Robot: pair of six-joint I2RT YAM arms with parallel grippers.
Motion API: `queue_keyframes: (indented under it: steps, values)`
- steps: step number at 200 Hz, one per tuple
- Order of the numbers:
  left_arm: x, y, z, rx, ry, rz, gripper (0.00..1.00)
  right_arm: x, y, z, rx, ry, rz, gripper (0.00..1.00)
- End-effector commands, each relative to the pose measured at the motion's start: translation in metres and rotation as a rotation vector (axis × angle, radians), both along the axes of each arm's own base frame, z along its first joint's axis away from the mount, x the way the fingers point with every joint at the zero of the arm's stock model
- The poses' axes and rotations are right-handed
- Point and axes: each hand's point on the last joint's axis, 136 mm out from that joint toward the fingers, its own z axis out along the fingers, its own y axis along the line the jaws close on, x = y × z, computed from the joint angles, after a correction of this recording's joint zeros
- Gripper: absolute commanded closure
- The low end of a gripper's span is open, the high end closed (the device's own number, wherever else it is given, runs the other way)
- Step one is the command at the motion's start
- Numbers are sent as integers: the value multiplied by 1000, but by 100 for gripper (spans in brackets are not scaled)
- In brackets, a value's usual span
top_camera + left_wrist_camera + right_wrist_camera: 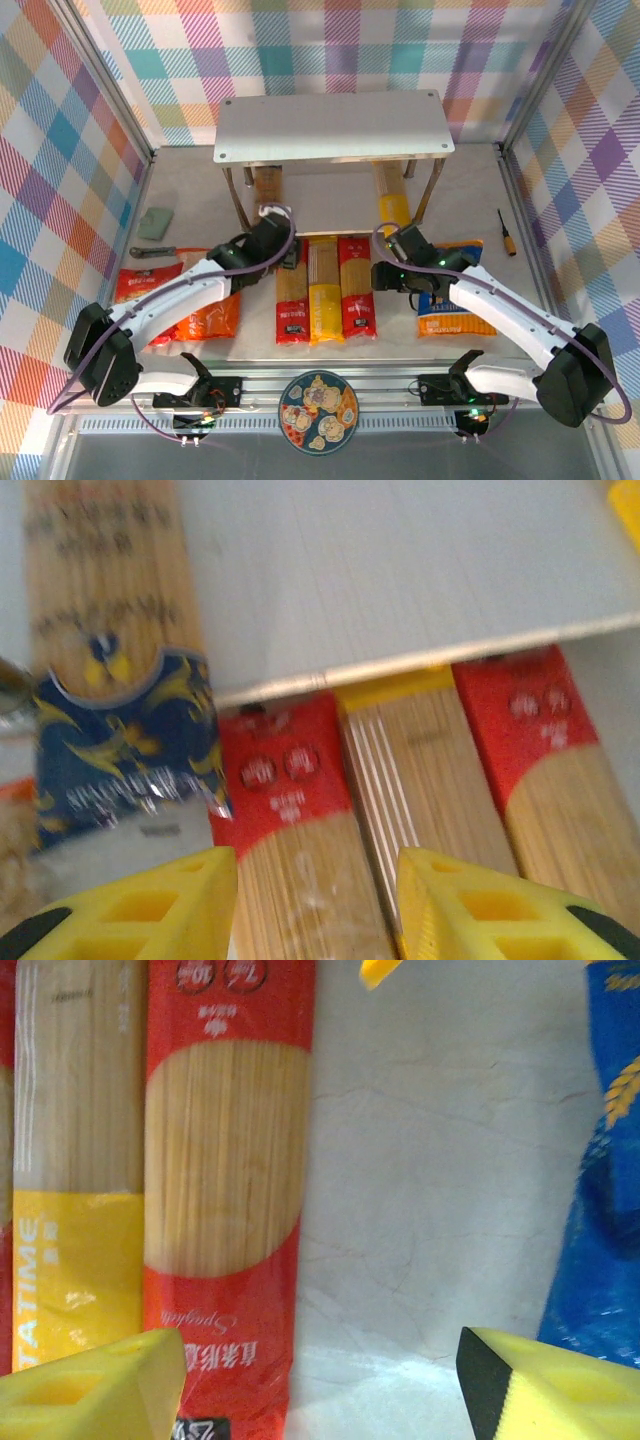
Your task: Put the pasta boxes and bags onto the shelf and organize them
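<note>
The shelf [330, 125] stands at the back, with a tan pasta box [265, 185] and a yellow pasta box [390, 205] lying under its top board. In front of it lie a red box [291, 300], a yellow box [325, 295] and a second red box [357, 290], side by side. My left gripper [315, 905] is half open above the left red box [290, 880], which still lies flat. My right gripper [320, 1390] hangs open over bare table between the right red box [225, 1160] and the blue bag [610, 1210]. The red bag [145, 285] and the orange bag [210, 315] lie at the left.
A green pad [155, 222] and a small tool [153, 251] lie at the far left. A screwdriver [507, 232] lies at the right. A patterned plate [318, 410] sits on the near rail. The shelf's lower board [400, 580] ends just beyond the red box.
</note>
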Motion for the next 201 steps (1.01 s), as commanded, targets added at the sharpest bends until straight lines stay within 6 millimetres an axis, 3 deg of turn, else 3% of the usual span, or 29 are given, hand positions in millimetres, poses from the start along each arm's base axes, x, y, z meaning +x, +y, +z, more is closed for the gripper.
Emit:
queue_keyframes:
  steps: [1,49,93,160,174,201]
  values:
    - [-11,8,-11,19,-14,60,54,-24,11,-21,11,100,19,27]
    - [-19,11,-14,-5,-4,68,52,-48,45,-64,-17,207,56,23]
    - [-22,15,-13,-6,-6,77,50,-49,75,-77,-2,245,103,20]
    - [-24,20,-13,2,-11,80,49,-48,88,-87,11,284,112,10]
    - [-24,19,-13,1,-13,79,48,-47,89,-88,7,284,110,1]
    - [-24,20,-13,4,-13,78,48,-46,84,-93,-32,292,98,0]
